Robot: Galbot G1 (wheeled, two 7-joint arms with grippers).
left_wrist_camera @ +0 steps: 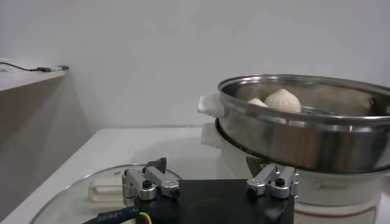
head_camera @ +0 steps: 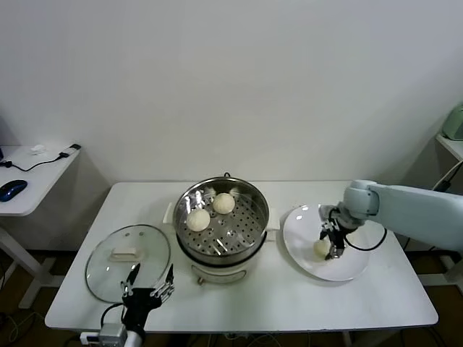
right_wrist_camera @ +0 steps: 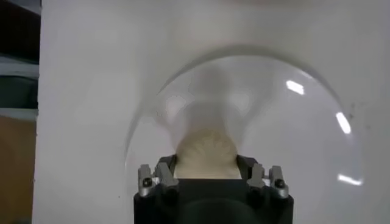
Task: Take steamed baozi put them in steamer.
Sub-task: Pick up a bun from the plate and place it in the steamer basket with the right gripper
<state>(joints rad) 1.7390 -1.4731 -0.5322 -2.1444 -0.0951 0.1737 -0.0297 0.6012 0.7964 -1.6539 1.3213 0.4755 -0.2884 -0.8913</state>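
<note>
The steamer stands mid-table with two baozi on its perforated tray, one at the back and one to its left. In the left wrist view the steamer shows with baozi tops above its rim. A third baozi lies on the white plate at the right. My right gripper is down on it. In the right wrist view the fingers press both sides of this baozi. My left gripper is open and empty at the table's front, beside the steamer.
A round glass lid with a cream handle lies flat at the front left, just by my left gripper; it also shows in the left wrist view. A side table with a blue mouse stands at far left.
</note>
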